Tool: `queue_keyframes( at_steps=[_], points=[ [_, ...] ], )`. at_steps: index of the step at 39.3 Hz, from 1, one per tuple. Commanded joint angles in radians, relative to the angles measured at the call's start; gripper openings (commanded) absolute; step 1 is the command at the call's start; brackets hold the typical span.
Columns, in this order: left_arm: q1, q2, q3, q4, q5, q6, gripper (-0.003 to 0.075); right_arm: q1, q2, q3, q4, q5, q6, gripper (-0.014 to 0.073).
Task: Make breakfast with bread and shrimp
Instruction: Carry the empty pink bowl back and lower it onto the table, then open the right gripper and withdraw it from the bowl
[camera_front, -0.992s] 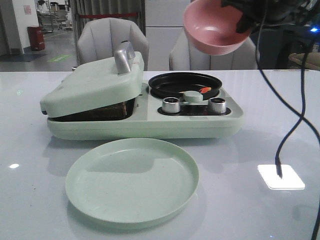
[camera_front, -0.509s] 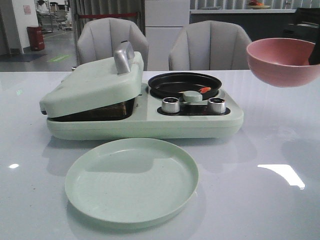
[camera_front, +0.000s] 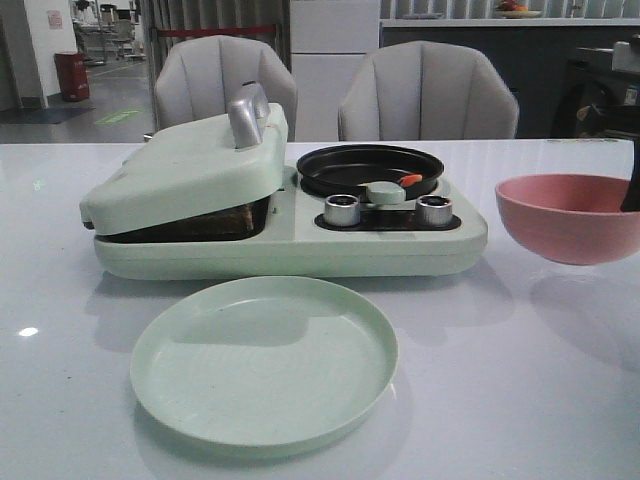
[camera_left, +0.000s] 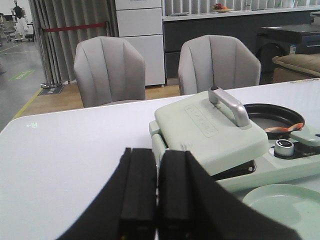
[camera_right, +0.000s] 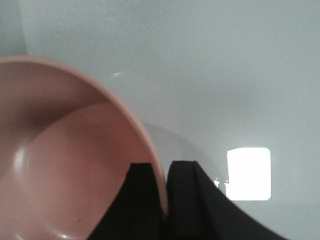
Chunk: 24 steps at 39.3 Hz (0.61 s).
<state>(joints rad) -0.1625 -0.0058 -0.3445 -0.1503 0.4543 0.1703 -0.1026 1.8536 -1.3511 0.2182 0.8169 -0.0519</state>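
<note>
Orange-pink shrimp (camera_front: 409, 180) lie in the black round pan (camera_front: 365, 165) of the pale green breakfast maker; they also show in the left wrist view (camera_left: 282, 129). A dark brown bread edge (camera_front: 225, 216) shows in the gap under the part-raised lid (camera_front: 185, 170). My right gripper (camera_right: 164, 170) is shut on the rim of the pink bowl (camera_right: 65, 165), which looks empty. The bowl (camera_front: 568, 218) is upright, low at the table's right side. My left gripper (camera_left: 158, 167) is shut and empty, left of the maker.
An empty pale green plate (camera_front: 265, 360) lies in front of the maker. Two silver knobs (camera_front: 342, 210) sit on its front. Two grey chairs (camera_front: 425, 90) stand behind the table.
The pink bowl went from tilted above the pan to the right and down; it is now upright and low over the table. The right arm's cable left the front view.
</note>
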Motion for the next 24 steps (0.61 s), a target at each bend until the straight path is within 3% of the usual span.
queue_keyframes(
  at_steps=[1, 13, 18, 24],
  points=[
    [-0.007, -0.015, -0.026, -0.012, -0.071, -0.012, 0.0114, -0.006, -0.030, -0.024, 0.004, -0.018, -0.013, 0.0140],
    [-0.007, -0.015, -0.026, -0.012, -0.071, -0.012, 0.0114, -0.006, 0.005, -0.024, 0.003, -0.063, -0.013, 0.0158],
    [-0.007, -0.015, -0.026, -0.012, -0.071, -0.012, 0.0114, -0.003, 0.025, -0.024, -0.006, -0.081, -0.029, 0.0223],
    [-0.007, -0.015, -0.026, -0.012, -0.071, -0.012, 0.0114, -0.003, 0.040, -0.024, -0.014, -0.084, -0.048, 0.0359]
  ],
)
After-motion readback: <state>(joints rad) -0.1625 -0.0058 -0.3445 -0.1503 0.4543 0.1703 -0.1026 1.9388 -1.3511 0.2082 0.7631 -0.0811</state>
